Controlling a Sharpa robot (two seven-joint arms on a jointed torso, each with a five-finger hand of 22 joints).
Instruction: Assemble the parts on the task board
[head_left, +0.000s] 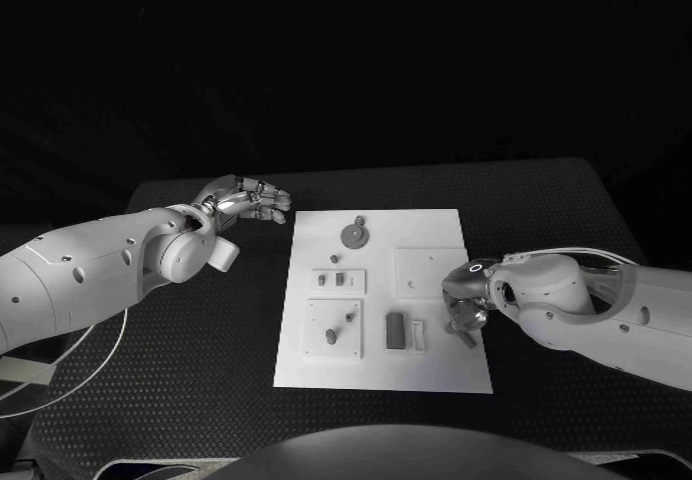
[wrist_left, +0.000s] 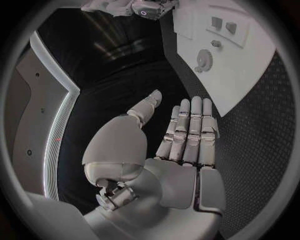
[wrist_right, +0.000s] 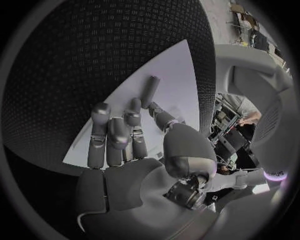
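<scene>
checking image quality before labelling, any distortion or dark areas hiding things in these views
Head view: the task board is bright and sharp, the room behind is black. Left wrist view: fisheye bends the board's edges; the left hand is well lit. Right wrist view: the right hand is dim, the board edge curved.

Showing white, the task board (head_left: 433, 370) sitting mid-table, plain and unpatterned. Showing black, the table (head_left: 577, 200) around it, dotted all over with a fine raised grid. Gleaming silver, the left hand (head_left: 248, 200) off the board's far left corner. Gleaming silver too, the right hand (head_left: 464, 305) at the board's right edge. Reading dark grey, the round part (head_left: 355, 235) near the far edge and the upright block (head_left: 395, 330) toward the near edge.
</scene>
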